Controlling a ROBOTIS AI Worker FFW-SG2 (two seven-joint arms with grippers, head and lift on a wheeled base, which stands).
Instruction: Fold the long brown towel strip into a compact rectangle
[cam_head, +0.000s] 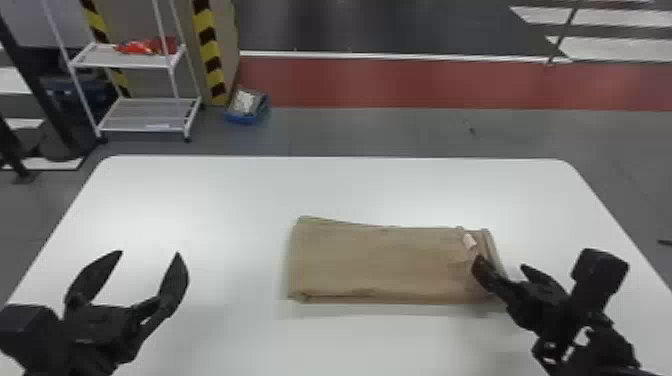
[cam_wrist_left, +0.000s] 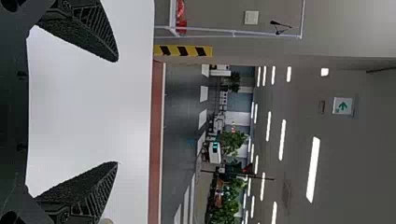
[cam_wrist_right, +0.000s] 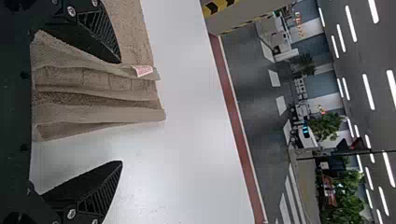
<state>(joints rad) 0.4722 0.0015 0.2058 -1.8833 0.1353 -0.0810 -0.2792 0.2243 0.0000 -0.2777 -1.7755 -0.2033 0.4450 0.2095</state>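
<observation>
Brown towel (cam_head: 380, 265) right of centre, head view, long axis left-right. Your right claw (cam_head: 500, 267)'s way nearer, right at towel's right end, spread wide, gripping nothing; left claw (cam_head: 148, 254), lower left, gapes empty too.

A white rack (cam_head: 127, 59) stands beyond the white table (cam_head: 200, 200)

The towel strip (cam_head: 380, 265) is laid on the table (cam_head: 225, 200), right of its middle. The right gripper (cam_head: 500, 262) is placed at the strip's right end; the left gripper (cam_head: 149, 252) is held well apart, to its left. Behind the table, leftward, a rack (cam_head: 150, 114) is stood, with a bin (cam_head: 246, 119) set to its right.
</observation>
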